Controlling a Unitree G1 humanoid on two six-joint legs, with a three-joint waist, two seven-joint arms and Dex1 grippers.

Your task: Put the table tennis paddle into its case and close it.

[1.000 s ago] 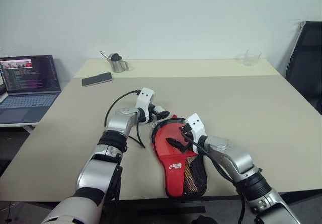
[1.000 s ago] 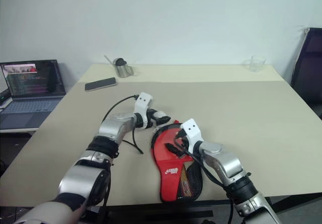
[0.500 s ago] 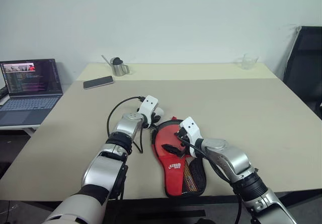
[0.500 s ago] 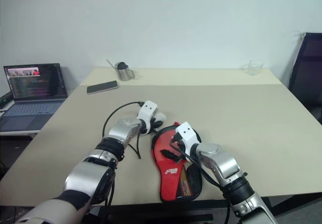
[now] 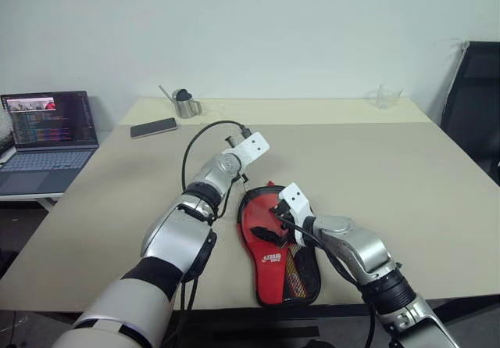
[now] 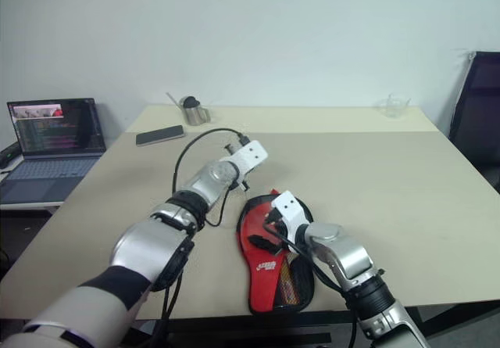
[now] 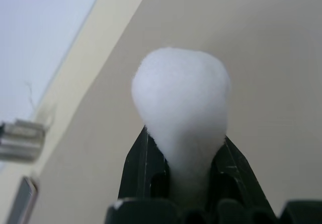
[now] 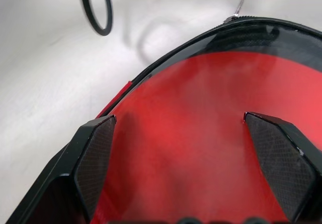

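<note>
1. The case is lying flat on the table, close to the near edge. Its long axis is running near to far, narrow end toward the robot and round end away.
2. The paddle appears to be sitting inside the case. A pale handle with red marks is showing through the mesh at the near end. Whether the red at the round end is blade or case panel cannot be told.
3. The right gripper is hovering over the red round end of the case. Its fingers are standing wide apart and gripping nothing.
4. The zip pull is held up by the left gripper at the far rim of the round end, just beyond the right gripper. The rim is looking unzipped there, so closing is judged to be the step remaining.
5. The left gripper is hanging raised above the table, past the far left of the round end. Its fingers are pinching a white soft lump; the lump is part of the zip pull.
6. Judgement: the left gripper is the nearer one to the pull, and the zip track is following the case outline.
7. A phone, a metal cup and a glass are standing well apart at the far side.
</note>
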